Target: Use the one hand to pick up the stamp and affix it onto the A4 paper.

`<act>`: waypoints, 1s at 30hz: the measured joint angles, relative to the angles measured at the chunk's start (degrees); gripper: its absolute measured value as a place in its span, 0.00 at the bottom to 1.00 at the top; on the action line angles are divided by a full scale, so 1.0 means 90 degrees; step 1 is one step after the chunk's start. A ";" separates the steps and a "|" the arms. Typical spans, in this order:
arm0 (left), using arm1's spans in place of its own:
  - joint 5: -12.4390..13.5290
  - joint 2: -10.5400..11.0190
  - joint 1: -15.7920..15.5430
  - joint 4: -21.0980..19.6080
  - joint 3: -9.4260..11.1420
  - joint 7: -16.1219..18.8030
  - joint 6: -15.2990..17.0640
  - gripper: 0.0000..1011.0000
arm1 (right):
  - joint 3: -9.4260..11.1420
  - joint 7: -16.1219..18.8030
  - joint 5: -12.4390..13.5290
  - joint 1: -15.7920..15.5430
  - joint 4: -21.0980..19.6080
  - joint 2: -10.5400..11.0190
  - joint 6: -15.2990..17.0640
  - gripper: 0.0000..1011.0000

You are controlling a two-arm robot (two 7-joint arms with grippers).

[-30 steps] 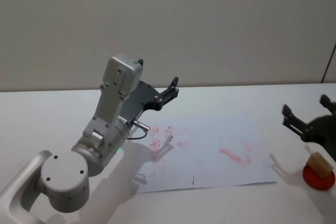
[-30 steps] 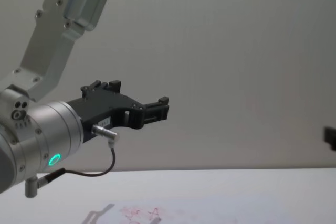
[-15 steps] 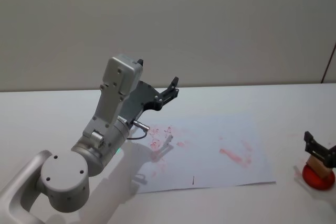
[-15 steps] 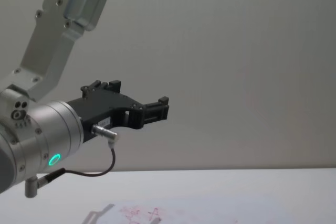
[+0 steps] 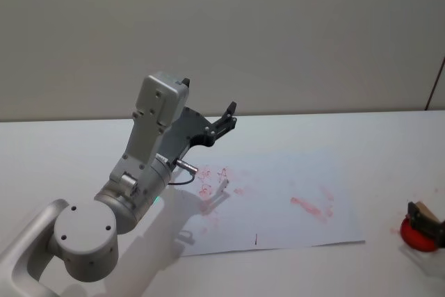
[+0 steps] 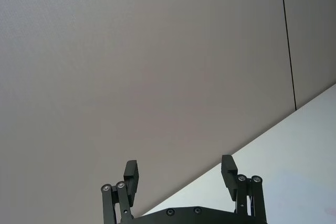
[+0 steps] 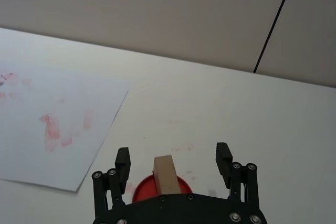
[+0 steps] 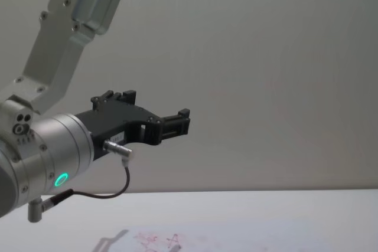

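Wall (image 5: 278, 33): plain and pale, across the whole upper half of the head view, behind the table.
Table (image 5: 55, 165): white top running across the lower half of the head view.
A4 paper (image 5: 278, 193): lies flat at lower centre of the head view, with faint red marks at its left and toward its right. In the right wrist view its corner sits at the left.
Left arm (image 5: 149, 144): grey, raised at the left of the head view and lifted off the table. It is large at the left of the chest view.
Left gripper (image 6: 178, 167): black fingers spread wide with nothing between them, pointing toward the wall. It is up in the air above the paper's left end.
Right gripper (image 7: 173, 153): at the lower right edge of the head view, down over the red pad. Its fingers are spread, one on each side of the stamp, with a gap on both sides.
Red pad (image 7: 144, 190): a round disc on the table to the right of the paper, apart from it.
Stamp (image 7: 164, 174): a small brown block standing upright on the red pad, between the right gripper's open fingers and not pinched.
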 joint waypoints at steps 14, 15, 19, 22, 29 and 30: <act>0.0000 0.0000 0.0000 0.0000 0.0000 0.0000 0.0000 0.99 | -0.0020 0.0137 -0.0235 0.0074 0.0205 -0.0011 0.0338 0.99; 0.0000 0.0000 0.0000 0.0000 0.0000 0.0000 0.0000 0.99 | -0.0036 0.0161 -0.0265 0.0104 0.0234 -0.0029 0.0366 0.99; 0.0000 0.0000 0.0000 0.0000 0.0000 0.0000 0.0000 0.99 | -0.0073 0.0237 -0.0353 0.0198 0.0318 -0.0084 0.0446 0.99; 0.0000 0.0000 0.0000 0.0000 0.0000 0.0000 0.0000 0.99 | -0.0100 0.0281 -0.0410 0.0260 0.0375 -0.0122 0.0493 0.99; 0.0000 0.0000 0.0000 0.0000 0.0000 0.0000 0.0000 0.99 | -0.0137 0.0347 -0.0490 0.0348 0.0450 -0.0173 0.0557 0.86; 0.0000 0.0000 0.0000 0.0000 0.0000 0.0000 0.0000 0.99 | -0.0142 0.0359 -0.0505 0.0364 0.0463 -0.0183 0.0567 0.81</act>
